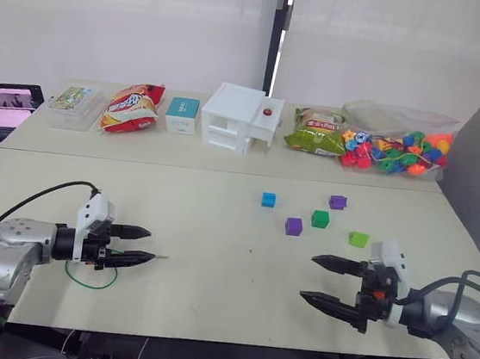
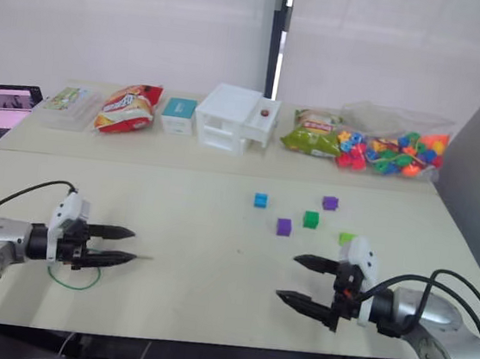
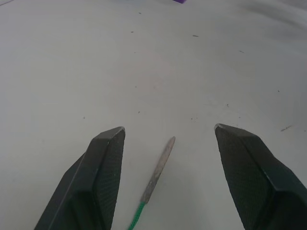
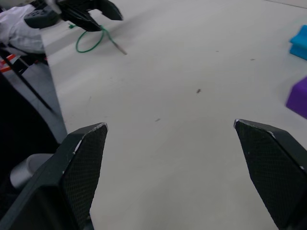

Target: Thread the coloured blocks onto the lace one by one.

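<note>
1. My left gripper (image 1: 144,246) is spread, lace (image 1: 90,280) tip lying between its fingers, ungrasped
2. My right gripper (image 1: 318,280) is spread, empty
3. Five blocks (image 1: 294,226) lie scattered ahead of it

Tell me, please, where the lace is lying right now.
The lace lies on the table at the robot's left, looped beside the left gripper, its silvery tip lying between that gripper's open fingers.

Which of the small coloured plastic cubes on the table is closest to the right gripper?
The light green cube, just beyond the right gripper; the other cubes sit farther away.
</note>
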`<action>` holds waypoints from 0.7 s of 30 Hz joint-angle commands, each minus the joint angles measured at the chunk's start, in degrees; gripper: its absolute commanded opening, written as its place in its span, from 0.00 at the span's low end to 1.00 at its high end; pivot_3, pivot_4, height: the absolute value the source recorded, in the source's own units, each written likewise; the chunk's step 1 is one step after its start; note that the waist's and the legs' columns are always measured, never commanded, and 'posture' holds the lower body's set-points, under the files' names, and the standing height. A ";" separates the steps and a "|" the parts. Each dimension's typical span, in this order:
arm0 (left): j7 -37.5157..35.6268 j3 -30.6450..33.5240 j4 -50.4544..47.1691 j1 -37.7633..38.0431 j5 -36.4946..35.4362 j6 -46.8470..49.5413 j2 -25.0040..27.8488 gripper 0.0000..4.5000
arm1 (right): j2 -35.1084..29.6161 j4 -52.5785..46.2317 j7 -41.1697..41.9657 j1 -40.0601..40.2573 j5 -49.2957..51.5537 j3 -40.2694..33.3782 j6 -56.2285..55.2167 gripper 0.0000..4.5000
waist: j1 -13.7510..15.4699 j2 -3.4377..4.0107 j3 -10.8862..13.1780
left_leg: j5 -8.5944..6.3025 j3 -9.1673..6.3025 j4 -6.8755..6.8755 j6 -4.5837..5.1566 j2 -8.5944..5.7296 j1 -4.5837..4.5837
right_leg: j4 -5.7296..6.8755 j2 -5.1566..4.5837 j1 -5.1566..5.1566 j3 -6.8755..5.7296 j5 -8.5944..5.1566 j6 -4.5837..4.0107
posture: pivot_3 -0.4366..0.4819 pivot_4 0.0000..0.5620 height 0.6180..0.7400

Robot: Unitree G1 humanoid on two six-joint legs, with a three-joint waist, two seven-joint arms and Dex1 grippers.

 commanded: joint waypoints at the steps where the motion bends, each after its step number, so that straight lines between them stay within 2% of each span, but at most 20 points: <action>1: -5.91 -2.72 6.32 -4.05 3.47 -6.97 1.34 0.69 | -0.57 -3.03 -1.60 -1.50 1.83 -0.04 1.08 0.99 | 0.11 0.00 0.00 | 0.00 0.00 0.00 0.00 0.00 0.00 | 0.00 -0.01 0.01 0.00 0.00 0.00 | 0.48 0.27 1.00; 4: -10.90 -6.93 19.35 -12.54 9.30 -16.36 1.38 0.69 | -0.66 -6.82 -3.94 -2.11 2.87 -0.49 2.50 0.99 | 0.41 -0.01 0.01 | 0.00 0.00 0.02 0.00 -0.03 -0.01 | -0.01 -0.01 0.02 -0.01 0.00 0.00 | 0.48 0.27 1.00; 7: -12.80 -9.89 25.41 -17.01 10.70 -20.94 1.58 0.69 | -0.91 -9.51 -6.09 -2.25 3.83 -0.73 3.64 0.99 | 0.41 -0.01 0.00 | 0.00 -0.03 0.05 0.00 -0.04 -0.05 | 0.00 -0.02 0.01 -0.03 0.00 0.00 | 0.48 0.27 1.00; 13: -12.90 -15.35 31.06 -19.70 11.29 -27.40 1.51 0.69 | -1.37 -12.04 -9.01 -2.48 5.57 -1.30 4.89 0.99 | 0.17 -0.01 0.01 | -0.04 -0.05 0.08 0.08 -0.06 -0.06 | 0.04 -0.03 0.00 -0.03 0.00 0.02 | 0.48 0.27 1.00; 21: -12.90 -16.57 35.66 -19.21 13.98 -29.43 -1.25 0.69 | -1.79 -13.47 -11.43 -2.09 6.76 -2.28 5.37 0.99 | 0.39 0.00 0.00 | -0.08 -0.08 0.31 0.14 -0.07 0.00 | 0.12 -0.03 0.15 -0.03 -0.02 0.06 | 0.48 0.27 1.00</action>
